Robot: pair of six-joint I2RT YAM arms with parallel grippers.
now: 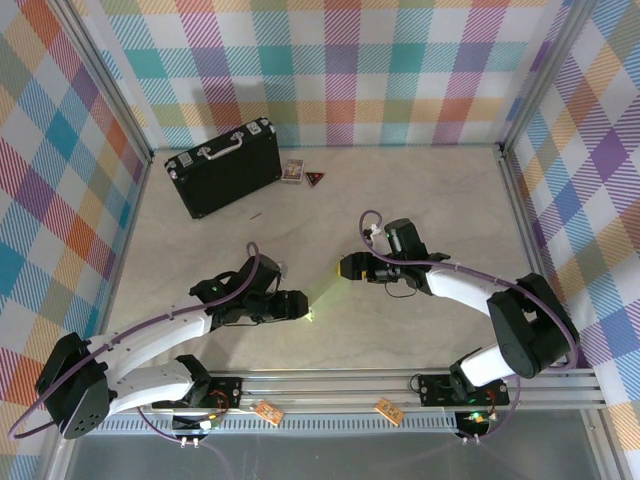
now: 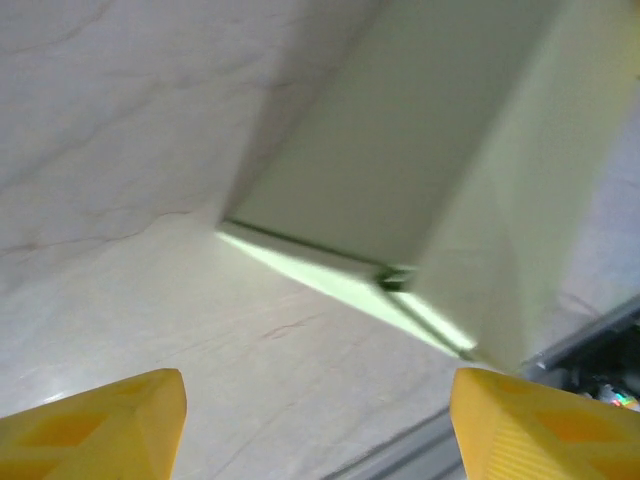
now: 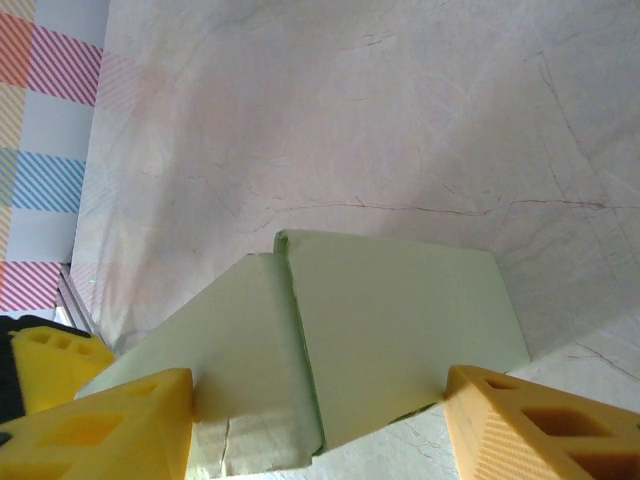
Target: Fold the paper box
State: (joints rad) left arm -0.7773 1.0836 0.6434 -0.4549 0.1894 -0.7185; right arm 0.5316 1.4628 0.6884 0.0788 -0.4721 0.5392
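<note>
The paper box (image 1: 322, 293) is pale green card, partly folded, in the middle of the table between my two grippers. In the right wrist view the paper box (image 3: 400, 320) spans the gap of my right gripper (image 3: 318, 385); both yellow fingers press its sides, so that gripper (image 1: 348, 267) is shut on it. In the left wrist view the paper box (image 2: 420, 170) is tilted up off the table ahead of my left gripper (image 2: 315, 400). The left gripper (image 1: 298, 305) is open, with bare table between its fingers and its right finger close to the box's lower corner.
A black briefcase (image 1: 225, 165) lies at the back left, with a small card (image 1: 292, 171) and a dark triangle (image 1: 314, 179) beside it. An aluminium rail (image 1: 400, 385) runs along the near edge. Checked walls (image 1: 60, 150) close in three sides.
</note>
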